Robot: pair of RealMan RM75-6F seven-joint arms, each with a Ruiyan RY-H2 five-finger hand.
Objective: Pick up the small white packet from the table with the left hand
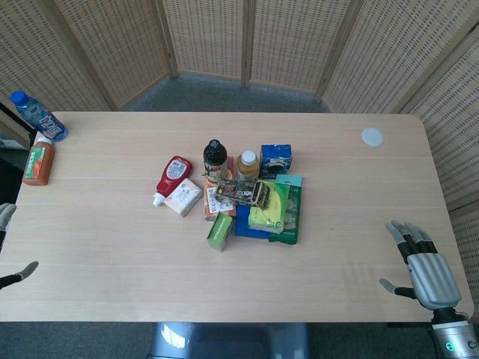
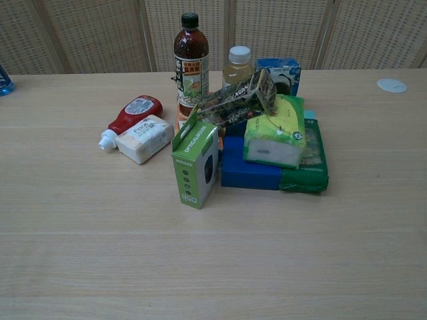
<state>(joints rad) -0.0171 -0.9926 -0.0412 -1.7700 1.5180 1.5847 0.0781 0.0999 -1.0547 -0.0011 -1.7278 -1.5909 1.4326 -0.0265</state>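
Observation:
The small white packet (image 1: 182, 198) (image 2: 143, 138) lies flat on the table, just right of a red ketchup bottle (image 1: 172, 178) (image 2: 132, 114) and left of the central pile. My left hand (image 1: 9, 247) shows only as fingertips at the left edge of the head view, far from the packet, with nothing in it and its fingers apart. My right hand (image 1: 420, 265) rests over the table's near right corner, fingers spread and empty. Neither hand appears in the chest view.
The central pile holds a dark drink bottle (image 1: 215, 158), a white-capped bottle (image 1: 248, 166), a green mouse box (image 1: 220, 231) (image 2: 196, 165), blue and green boxes and a yellow-green pack (image 2: 275, 130). A water bottle (image 1: 37, 115) and orange bottle (image 1: 38, 162) sit far left; a white disc (image 1: 372, 137) far right.

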